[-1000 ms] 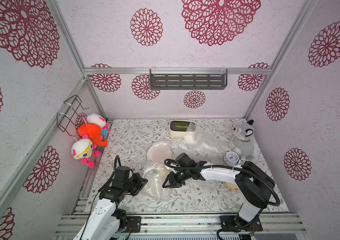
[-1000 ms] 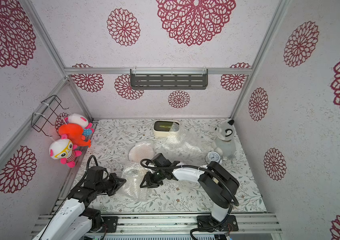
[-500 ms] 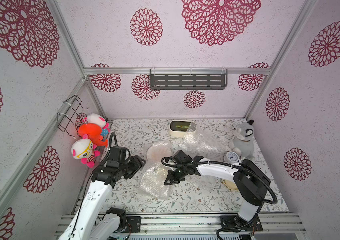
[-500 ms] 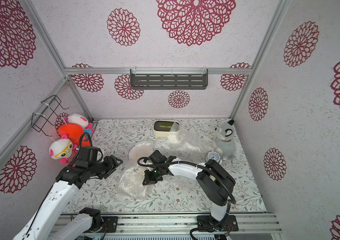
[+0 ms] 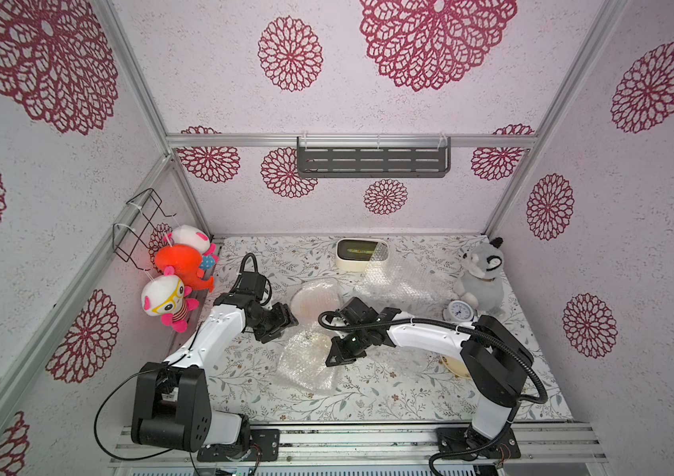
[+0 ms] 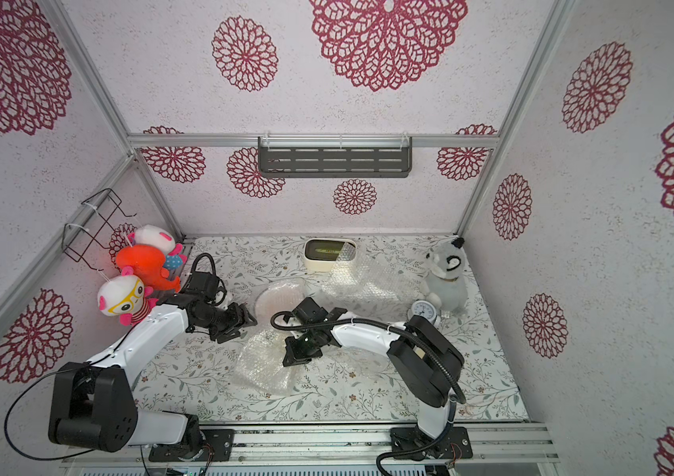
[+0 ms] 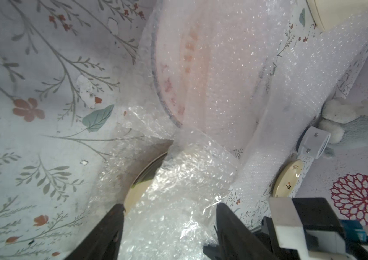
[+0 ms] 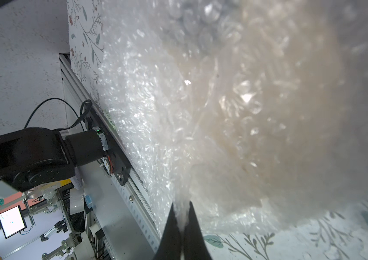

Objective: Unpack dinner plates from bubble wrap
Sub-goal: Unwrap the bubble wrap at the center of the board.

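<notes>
Pinching bubble wrap (image 8: 156,139) edge, right end effector (image 8: 181,210)

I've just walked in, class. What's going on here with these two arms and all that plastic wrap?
Two robot arms are unwrapping dinner plates. The right gripper is pinched shut on the bubble wrap of the front bundle, which covers a cream plate. The left gripper is open at that bundle's edge, gripping nothing. Behind it, a second plate lies under wrap, and one bare plate lies off to the right.
</notes>
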### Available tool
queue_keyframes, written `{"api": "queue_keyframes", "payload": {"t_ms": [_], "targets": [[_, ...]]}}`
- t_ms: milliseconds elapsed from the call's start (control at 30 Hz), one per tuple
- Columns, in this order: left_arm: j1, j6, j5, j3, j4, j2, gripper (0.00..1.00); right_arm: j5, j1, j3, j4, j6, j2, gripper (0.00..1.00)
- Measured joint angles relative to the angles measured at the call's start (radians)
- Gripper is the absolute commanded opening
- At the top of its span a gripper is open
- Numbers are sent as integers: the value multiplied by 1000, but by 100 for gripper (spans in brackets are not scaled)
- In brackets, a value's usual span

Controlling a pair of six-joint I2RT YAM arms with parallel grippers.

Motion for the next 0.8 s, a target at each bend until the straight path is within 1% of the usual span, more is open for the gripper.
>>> {"api": "queue_keyframes", "payload": {"t_ms": [67,233,367,467,667,800], "targets": [[2,11,23,0,25,27,63,0,2,4,0,0,10,0],[2,31,69,-2,67,73,63,0,6,6,0,1,21,0],[5,60,72,-2,68,95,66,0,8,6,5,1,21,0],[8,79,67,-2,66,107,72,0,8,2,10,2,21,0],[19,103,56,1,61,107,73,0,8,-24,8,3,15,0],[22,112,65,8,66,107,70,0,8,-26,10,5,15,0]]}}
